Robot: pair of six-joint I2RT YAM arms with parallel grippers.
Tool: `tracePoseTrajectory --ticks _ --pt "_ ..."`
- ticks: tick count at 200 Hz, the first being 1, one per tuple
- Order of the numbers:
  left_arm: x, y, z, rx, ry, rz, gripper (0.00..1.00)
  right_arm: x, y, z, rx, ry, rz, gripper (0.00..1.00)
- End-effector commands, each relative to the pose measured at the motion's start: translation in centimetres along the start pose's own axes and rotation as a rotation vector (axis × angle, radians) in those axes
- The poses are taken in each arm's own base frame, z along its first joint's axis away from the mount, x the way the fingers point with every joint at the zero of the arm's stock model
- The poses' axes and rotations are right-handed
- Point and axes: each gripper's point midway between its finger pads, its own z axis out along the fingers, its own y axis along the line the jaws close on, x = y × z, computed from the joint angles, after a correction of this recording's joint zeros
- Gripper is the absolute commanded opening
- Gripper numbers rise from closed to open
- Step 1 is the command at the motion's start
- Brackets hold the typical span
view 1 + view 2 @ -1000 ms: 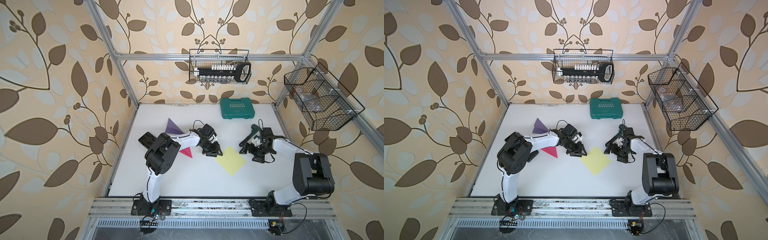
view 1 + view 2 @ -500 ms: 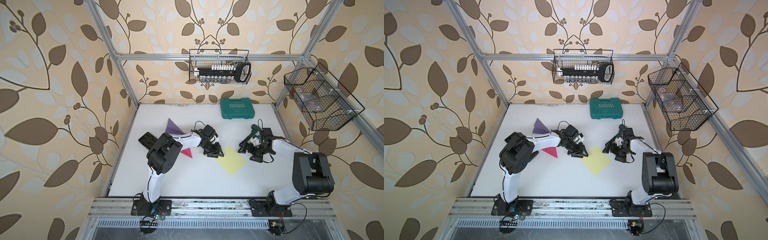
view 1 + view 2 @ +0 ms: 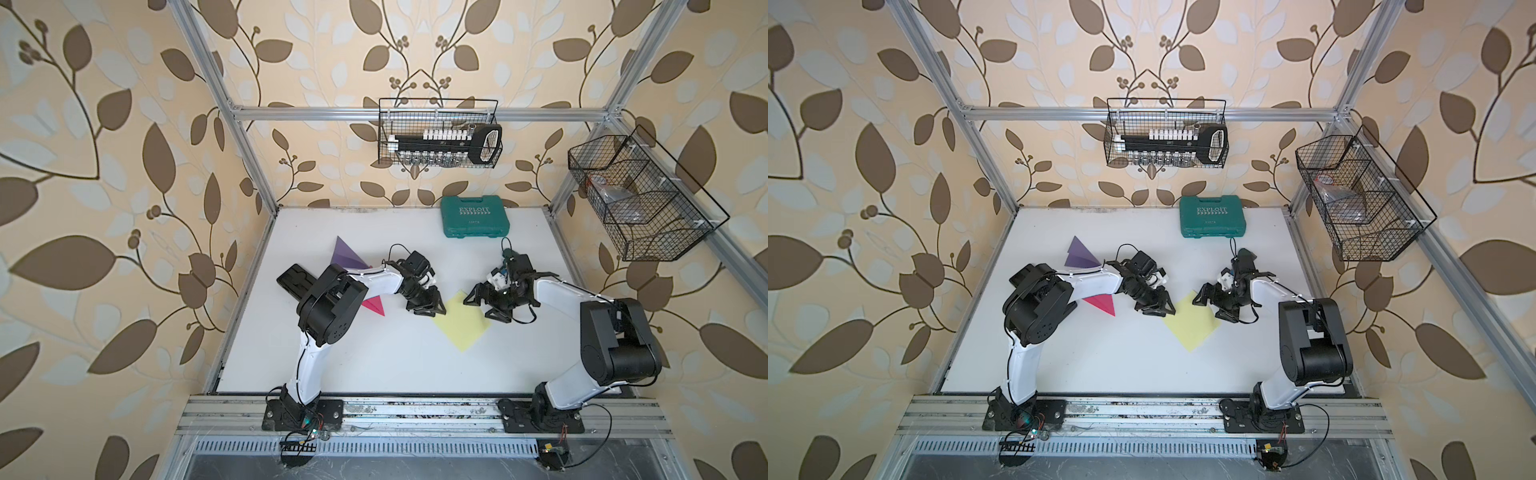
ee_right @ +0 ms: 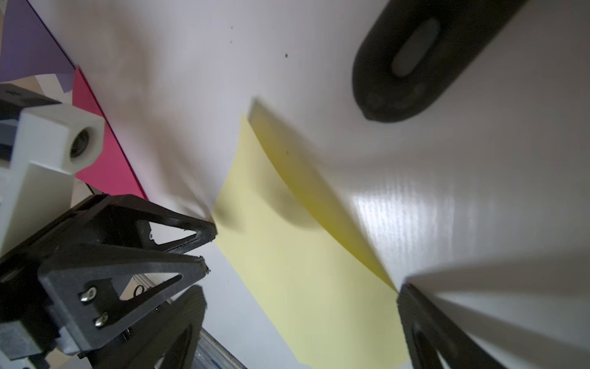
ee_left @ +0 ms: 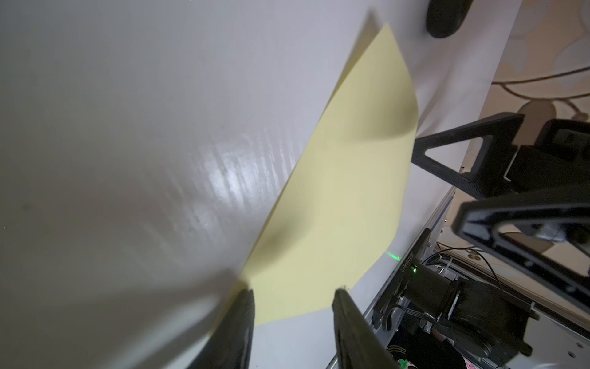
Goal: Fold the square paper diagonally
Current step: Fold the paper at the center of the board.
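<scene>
Your left hand (image 3: 431, 311) straddles the yellow square paper's (image 3: 461, 328) corner half-open and your right hand (image 3: 478, 309) gapes wide. Unpinned, the sheet may skid across the slick worktop (image 3: 374, 357).

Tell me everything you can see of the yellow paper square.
The yellow paper is one thin, plain, pale sheet, unfolded, lying as a diamond on the white table. Most of it lies flat, but the edge toward the right pincer curls up off the surface. The open left pincer straddles the corner on the robot's left, and one tip of the open right pincer sits at the lifted edge. Firm contact cannot be told.
</scene>
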Motion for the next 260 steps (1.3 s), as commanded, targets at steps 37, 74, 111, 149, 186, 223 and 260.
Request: tracePoseTrajectory --ticks 37,74,111,149,186,223,260 --pt "1.2 0.9 0.0 -0.045 0.018 0.016 0.43 1.7 -4.0 -2.5 0.274 0.010 0.051 0.98" --pt "1.4 1.0 -0.1 -0.047 0.020 0.018 0.43 3.0 -3.4 -1.5 0.205 0.068 0.063 0.98" --pt "1.5 0.9 -0.2 -0.047 0.020 0.022 0.43 4.2 -2.6 0.2 0.094 0.116 0.099 0.95" --pt "1.7 1.2 0.0 -0.048 0.029 0.019 0.42 4.1 -0.7 1.5 -0.057 0.119 0.129 0.95" --pt "1.6 1.2 0.1 -0.048 0.027 0.020 0.42 4.0 1.4 1.8 -0.186 0.125 0.139 0.93" --pt "1.7 1.4 0.2 -0.049 0.030 0.018 0.42 3.9 3.6 1.2 -0.285 0.122 0.105 0.93" --pt "1.8 1.5 0.2 -0.048 0.030 0.014 0.42 3.6 5.2 -0.2 -0.340 0.103 0.050 0.94"
